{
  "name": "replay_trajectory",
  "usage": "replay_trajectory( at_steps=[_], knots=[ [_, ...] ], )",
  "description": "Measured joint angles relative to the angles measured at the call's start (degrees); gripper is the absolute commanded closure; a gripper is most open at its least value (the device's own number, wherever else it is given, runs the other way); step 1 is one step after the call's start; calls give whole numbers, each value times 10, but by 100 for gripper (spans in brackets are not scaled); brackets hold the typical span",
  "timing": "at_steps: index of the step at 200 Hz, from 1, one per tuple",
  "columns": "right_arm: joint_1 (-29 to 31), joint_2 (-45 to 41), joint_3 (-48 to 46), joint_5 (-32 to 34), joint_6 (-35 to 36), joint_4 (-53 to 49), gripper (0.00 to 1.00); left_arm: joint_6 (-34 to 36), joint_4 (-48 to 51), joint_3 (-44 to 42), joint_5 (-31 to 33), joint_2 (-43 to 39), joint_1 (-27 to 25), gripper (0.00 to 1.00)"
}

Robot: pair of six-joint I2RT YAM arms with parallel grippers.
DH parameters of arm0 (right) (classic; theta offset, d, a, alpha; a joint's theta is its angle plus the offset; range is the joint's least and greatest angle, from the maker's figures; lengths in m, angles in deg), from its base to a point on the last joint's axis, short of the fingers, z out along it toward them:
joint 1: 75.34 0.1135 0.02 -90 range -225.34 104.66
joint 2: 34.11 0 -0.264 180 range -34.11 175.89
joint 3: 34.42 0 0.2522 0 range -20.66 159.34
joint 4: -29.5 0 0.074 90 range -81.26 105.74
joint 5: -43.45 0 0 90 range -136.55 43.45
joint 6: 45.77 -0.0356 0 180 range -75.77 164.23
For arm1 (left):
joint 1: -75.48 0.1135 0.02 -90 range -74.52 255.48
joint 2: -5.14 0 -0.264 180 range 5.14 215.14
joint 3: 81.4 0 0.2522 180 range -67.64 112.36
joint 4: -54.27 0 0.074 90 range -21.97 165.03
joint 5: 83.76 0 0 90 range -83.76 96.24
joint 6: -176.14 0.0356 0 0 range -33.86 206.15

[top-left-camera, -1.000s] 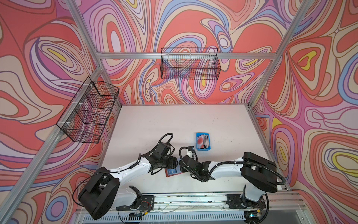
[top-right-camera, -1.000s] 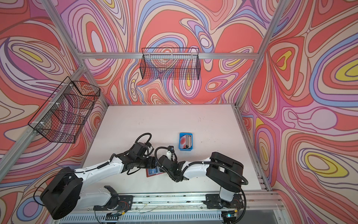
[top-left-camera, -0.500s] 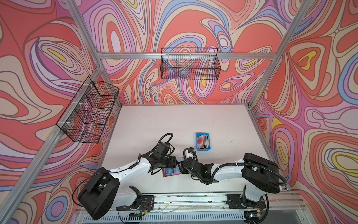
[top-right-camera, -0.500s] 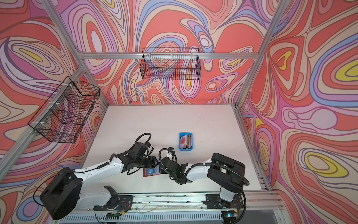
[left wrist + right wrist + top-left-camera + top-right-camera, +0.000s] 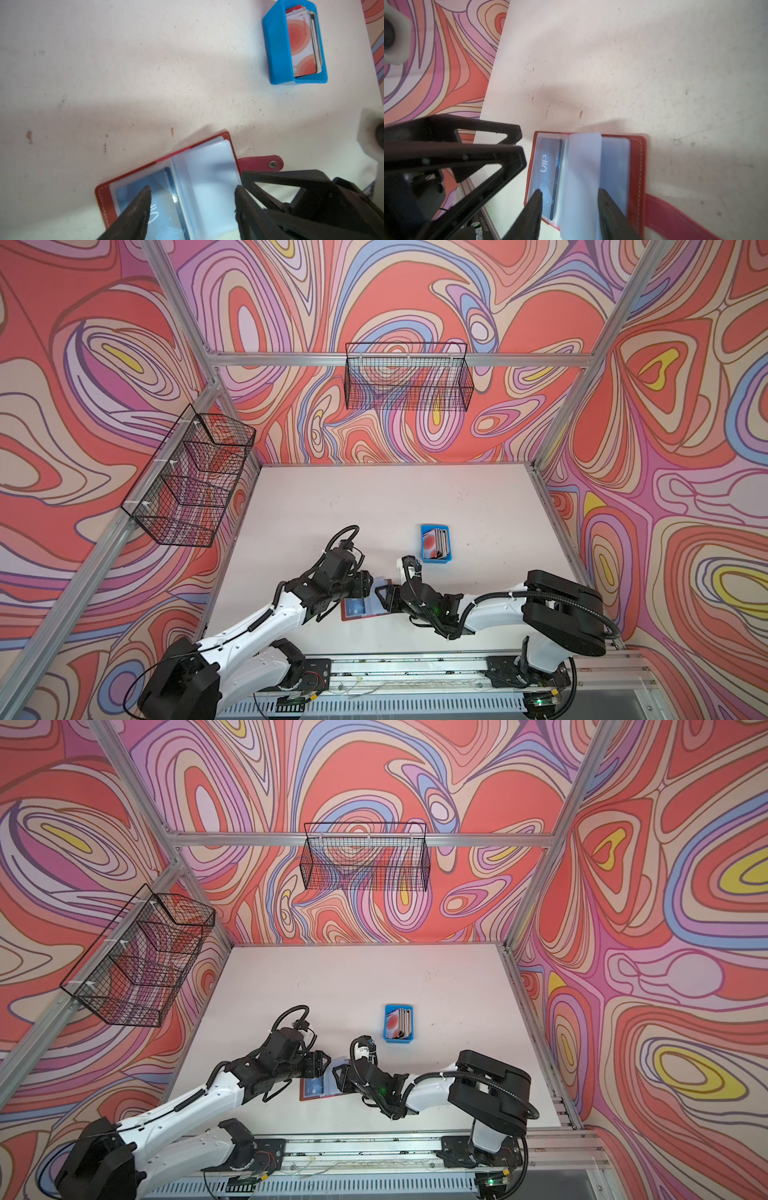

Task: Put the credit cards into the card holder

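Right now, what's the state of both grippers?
Left gripper: open, over the open red card holder, holding nothing.
Right gripper: open, straddling a raised clear sleeve, not pinching it.

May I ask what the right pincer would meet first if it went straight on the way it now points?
Most likely the loose clear plastic sleeve standing inside the open red leather-like card holder, right ahead between the fingertips of the right pincer. Depth is unclear; the tips may already touch it.
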Motion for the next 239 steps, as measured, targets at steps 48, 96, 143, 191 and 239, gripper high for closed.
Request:
replay_trajectory(
  at_steps=[48,96,143,191,239],
  knots=[
    [0,24,14,-29,2,33,54,-12,32,-15,67,-53,0,32],
    [7,57,42,-48,7,49,54,-24,61,-15,130,-87,0,30],
    [18,70,68,-57,18,51,53,-34,82,-16,172,-110,0,28],
    [24,88,76,-55,22,43,55,-39,83,-19,179,-91,0,27],
    [30,88,94,0,21,-33,59,-38,78,-19,153,-36,0,28]
  ],
)
